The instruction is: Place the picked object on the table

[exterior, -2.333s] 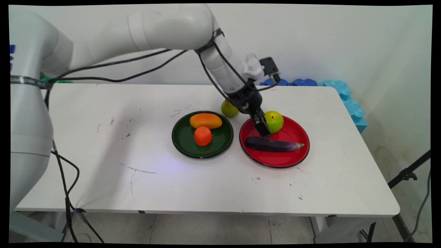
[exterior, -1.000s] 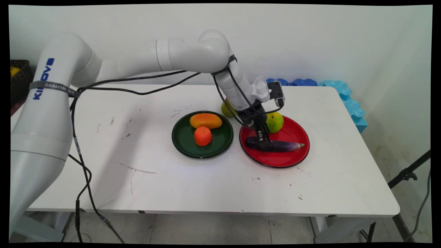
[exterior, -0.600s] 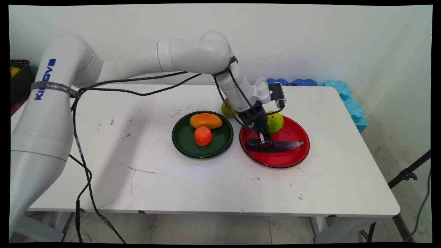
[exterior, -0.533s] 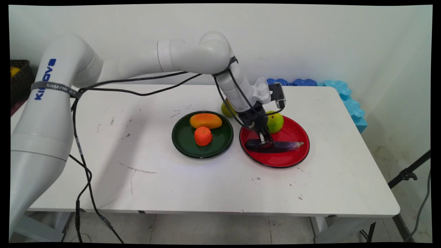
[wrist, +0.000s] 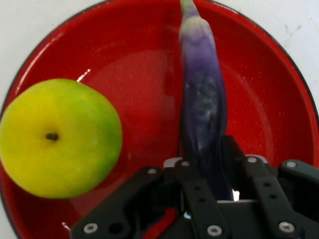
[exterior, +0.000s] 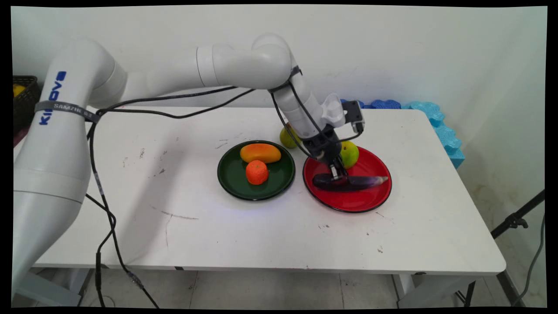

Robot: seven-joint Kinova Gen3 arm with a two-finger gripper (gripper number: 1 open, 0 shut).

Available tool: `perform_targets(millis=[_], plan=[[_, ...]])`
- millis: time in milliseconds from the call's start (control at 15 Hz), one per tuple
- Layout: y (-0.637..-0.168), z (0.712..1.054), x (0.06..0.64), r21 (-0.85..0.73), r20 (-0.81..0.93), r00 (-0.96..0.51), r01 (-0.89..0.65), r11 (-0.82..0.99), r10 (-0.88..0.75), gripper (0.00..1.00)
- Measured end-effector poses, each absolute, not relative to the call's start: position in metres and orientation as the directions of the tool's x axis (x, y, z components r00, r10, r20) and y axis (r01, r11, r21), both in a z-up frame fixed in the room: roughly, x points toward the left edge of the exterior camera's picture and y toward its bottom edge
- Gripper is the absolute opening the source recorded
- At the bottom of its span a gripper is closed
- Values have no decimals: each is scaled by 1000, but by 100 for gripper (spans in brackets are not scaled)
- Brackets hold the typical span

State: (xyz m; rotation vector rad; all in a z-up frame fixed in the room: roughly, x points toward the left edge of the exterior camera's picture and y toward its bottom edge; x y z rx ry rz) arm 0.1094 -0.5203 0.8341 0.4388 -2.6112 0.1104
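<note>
A purple eggplant (exterior: pixel 355 182) lies lengthwise across the red plate (exterior: pixel 348 206), and my gripper (exterior: pixel 336 175) is shut on its thick left end. In the hand view the eggplant (wrist: pixel 202 109) runs up from between the fingers (wrist: pixel 185 174), with the plate's red floor (wrist: pixel 139 59) beneath. It sits a touch above the plate, its thin tip tilted up to the right. A yellow-green apple (exterior: pixel 351 153) rests on the same plate just behind the gripper; the hand view shows the apple (wrist: pixel 57 137) to the left.
Left of the red plate, a dark green plate (exterior: pixel 279 185) holds a mango (exterior: pixel 260 153) and an orange (exterior: pixel 257 172). Another green fruit (exterior: pixel 287 138) sits on the table behind the arm. Blue foam pieces (exterior: pixel 440 126) line the far right edge. A dark basket (exterior: pixel 24 100) stands at far left.
The gripper came down from beside the apple onto the eggplant and shut on it. The eggplant has since shifted slightly right and its thin tip has risen.
</note>
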Motion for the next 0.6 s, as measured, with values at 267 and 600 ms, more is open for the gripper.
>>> perform_targets(millis=[267,600], plan=[[-519,857,113,-12,495,-817,-347,938,-296,0],[-502,892,127,-28,517,-800,-369,929,-303,0]])
